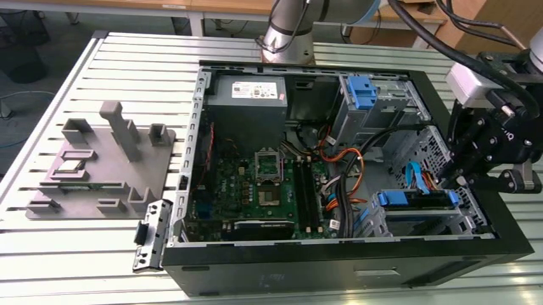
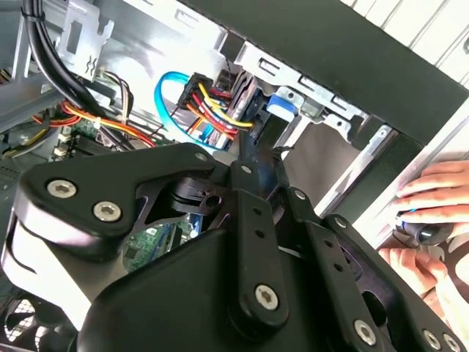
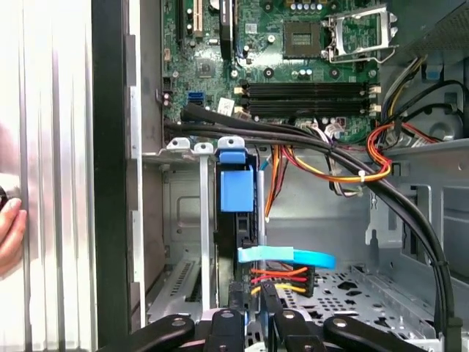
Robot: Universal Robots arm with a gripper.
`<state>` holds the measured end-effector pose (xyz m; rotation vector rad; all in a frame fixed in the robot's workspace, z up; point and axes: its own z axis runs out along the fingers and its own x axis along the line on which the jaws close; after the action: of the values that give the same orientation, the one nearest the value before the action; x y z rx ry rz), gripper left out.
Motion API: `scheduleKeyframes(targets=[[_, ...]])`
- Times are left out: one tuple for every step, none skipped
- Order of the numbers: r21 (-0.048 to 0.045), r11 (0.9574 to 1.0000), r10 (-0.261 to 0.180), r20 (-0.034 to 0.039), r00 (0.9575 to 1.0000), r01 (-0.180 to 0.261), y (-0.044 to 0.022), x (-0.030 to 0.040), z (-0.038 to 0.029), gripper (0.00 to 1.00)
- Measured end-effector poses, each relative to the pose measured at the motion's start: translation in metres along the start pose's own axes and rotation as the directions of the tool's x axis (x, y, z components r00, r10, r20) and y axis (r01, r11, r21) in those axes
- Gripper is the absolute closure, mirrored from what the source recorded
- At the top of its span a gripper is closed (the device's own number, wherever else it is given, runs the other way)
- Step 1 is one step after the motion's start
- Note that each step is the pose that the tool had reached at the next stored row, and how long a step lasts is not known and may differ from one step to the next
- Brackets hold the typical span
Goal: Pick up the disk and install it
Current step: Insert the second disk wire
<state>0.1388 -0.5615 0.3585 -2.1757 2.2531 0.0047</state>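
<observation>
The disk (image 1: 416, 199) sits in the lower drive cage of the open computer case (image 1: 339, 267), at the exterior view's right, with its blue rails showing. In the first wrist view the disk (image 3: 236, 235) is edge-on in its slot, with a blue tab at one end and a blue ribbon and red-yellow wires plugged in at the other. My gripper (image 1: 459, 180) hangs over the case's right wall, just above that cabled end. The fingers are slightly open (image 2: 249, 158) (image 3: 251, 297) with nothing visibly between them, their tips right by the disk's connectors.
A grey power-supply box (image 1: 248, 95) and the motherboard (image 1: 263, 184) fill the case's left part. An upper cage holds a blue latch (image 1: 360, 92). Thick black cables (image 3: 352, 176) cross beside the bay. A person's hand (image 2: 432, 213) rests outside the case wall. A grey fixture (image 1: 102, 165) stands to the left.
</observation>
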Motion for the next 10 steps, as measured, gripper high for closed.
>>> scheduleKeyframes(targets=[[0.0003,1.0000,0.000,0.0002,1.0000,0.000,0.0023,0.0001,0.0002,0.76],[0.0007,1.0000,0.000,0.0003,1.0000,0.000,0.0041,0.0002,0.0002,0.76],[0.0009,1.0000,0.000,0.0003,1.0000,0.000,0.0047,0.0003,0.0003,0.76],[0.0010,1.0000,0.000,0.0003,1.0000,0.000,0.0047,0.0003,0.0002,0.76],[0.0010,1.0000,0.000,0.0001,1.0000,0.000,0.0047,0.0002,-0.0006,0.76],[0.0010,1.0000,0.000,0.0002,1.0000,0.000,0.0047,0.0001,-0.0021,0.76],[0.0011,1.0000,0.000,0.0001,1.0000,0.000,0.0047,0.0001,-0.0040,0.76],[0.0010,1.0000,0.000,0.0003,1.0000,0.000,0.0047,0.0002,-0.0052,0.76],[0.0010,1.0000,0.000,0.0005,1.0000,0.000,0.0047,0.0002,-0.0053,0.76],[0.0010,1.0000,0.000,0.0006,1.0000,0.000,0.0047,0.0002,-0.0053,0.76]])
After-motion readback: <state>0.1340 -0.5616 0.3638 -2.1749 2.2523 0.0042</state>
